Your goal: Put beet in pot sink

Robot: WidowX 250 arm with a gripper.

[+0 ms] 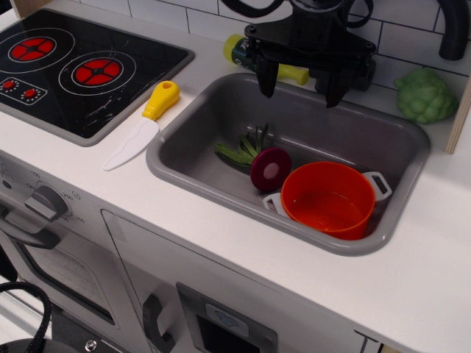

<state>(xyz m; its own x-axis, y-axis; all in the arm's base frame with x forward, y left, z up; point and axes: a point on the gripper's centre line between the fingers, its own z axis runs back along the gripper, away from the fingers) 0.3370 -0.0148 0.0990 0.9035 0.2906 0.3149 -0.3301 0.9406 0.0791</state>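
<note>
Hanging over the sink [213, 110], gripper [299, 84] fingers spread apart, holding nothing. Lying in the sink, beet [269, 169] touching the pot [328, 200] at its nine o'clock.

A single camera looks down at an angle from the near side of a toy kitchen counter, fairly close, taking in the grey sink [221, 125] at centre and the stove [140, 73] far left.
</note>
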